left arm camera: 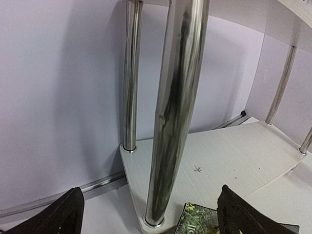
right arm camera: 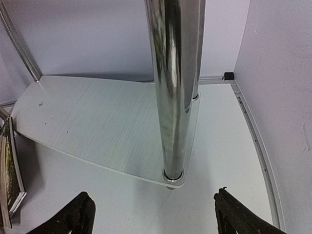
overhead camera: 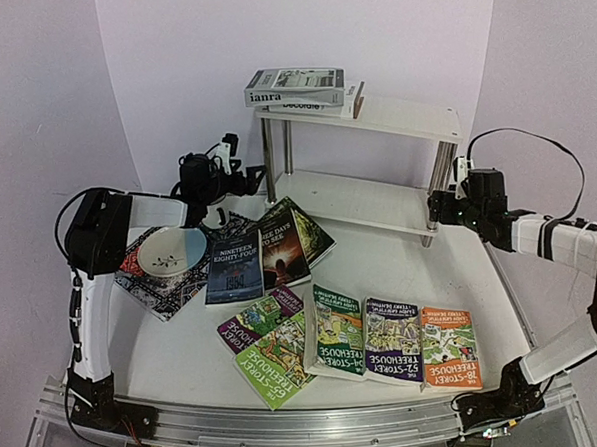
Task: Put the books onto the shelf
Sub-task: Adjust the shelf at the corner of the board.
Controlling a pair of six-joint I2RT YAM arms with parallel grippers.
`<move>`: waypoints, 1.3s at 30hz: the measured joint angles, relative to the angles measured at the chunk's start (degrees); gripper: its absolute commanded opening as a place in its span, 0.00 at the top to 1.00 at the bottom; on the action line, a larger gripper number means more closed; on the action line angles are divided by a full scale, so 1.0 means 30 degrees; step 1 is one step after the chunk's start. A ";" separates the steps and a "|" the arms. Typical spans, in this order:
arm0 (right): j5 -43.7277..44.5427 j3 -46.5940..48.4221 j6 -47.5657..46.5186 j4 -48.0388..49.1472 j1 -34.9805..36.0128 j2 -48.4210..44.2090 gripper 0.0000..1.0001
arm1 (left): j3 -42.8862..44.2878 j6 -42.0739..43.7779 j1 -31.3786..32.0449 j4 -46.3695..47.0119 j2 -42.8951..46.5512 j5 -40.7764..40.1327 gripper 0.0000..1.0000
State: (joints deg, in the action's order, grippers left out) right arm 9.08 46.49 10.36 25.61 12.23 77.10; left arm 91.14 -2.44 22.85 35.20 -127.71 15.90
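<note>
The shelf (overhead camera: 403, 113) stands at the back centre, with two books (overhead camera: 293, 86) stacked flat on its top board. Several more books lie on the table: dark novels (overhead camera: 280, 249) by the shelf's left front leg and Treehouse covers (overhead camera: 390, 339) nearer the front. My left gripper (overhead camera: 256, 176) (left arm camera: 153, 217) is open just before the left front chrome leg (left arm camera: 170, 122), a green book corner (left arm camera: 197, 219) beside its right finger (left arm camera: 243, 214). My right gripper (overhead camera: 436, 208) (right arm camera: 153, 214) is open, facing the right front leg (right arm camera: 173, 87), holding nothing.
A black-white patterned book (overhead camera: 162, 286) with a pale plate (overhead camera: 172, 250) lies at the left, under my left arm. The shelf's lower board (right arm camera: 97, 122) is bare. A book edge (right arm camera: 7, 170) shows at the left of the right wrist view. Walls close in behind and to the right.
</note>
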 measured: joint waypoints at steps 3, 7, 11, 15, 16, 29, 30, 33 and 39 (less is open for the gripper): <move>0.0421 0.0004 -0.0400 0.1390 -0.0028 0.0847 0.16 | 0.0983 0.0429 -0.0085 0.0510 -0.0745 0.0533 0.07; 0.0773 0.0199 -0.1031 0.2917 -0.0039 0.1572 0.18 | 0.1891 0.1120 -0.0110 0.1030 -0.1597 0.1485 0.08; 0.0872 0.0573 -0.1683 0.4039 -0.0109 0.2292 0.20 | 0.2815 0.1664 -0.0110 0.1424 -0.2496 0.2412 0.15; 0.1125 0.0682 -0.2231 0.4927 -0.0109 0.2723 0.25 | 0.3541 0.2026 -0.0107 0.1511 -0.3192 0.2970 0.23; 0.1205 0.0680 -0.2361 0.5123 -0.0109 0.2759 0.25 | 0.3685 0.2042 -0.0103 0.1529 -0.3302 0.3037 0.24; 0.1654 0.0733 -0.4186 0.7113 -0.0109 0.3781 0.38 | 0.6728 0.1865 -0.0117 0.1823 -0.5392 0.3471 0.30; 0.1664 0.0742 -0.4214 0.7207 -0.0109 0.3889 0.39 | 0.6855 0.1827 -0.0122 0.1816 -0.5486 0.3452 0.30; 0.1756 0.0804 -0.4249 0.7457 -0.0109 0.4118 0.39 | 0.7354 0.1760 -0.0117 0.1816 -0.5730 0.3344 0.30; 0.2337 0.1328 -0.4256 0.8046 -0.0117 0.4565 0.28 | 0.8524 0.1668 -0.0117 0.1981 -0.6370 0.3149 0.27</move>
State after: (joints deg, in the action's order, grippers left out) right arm 16.09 50.47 -2.41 49.75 11.88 90.80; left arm 116.71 2.56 22.50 41.15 -146.82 25.34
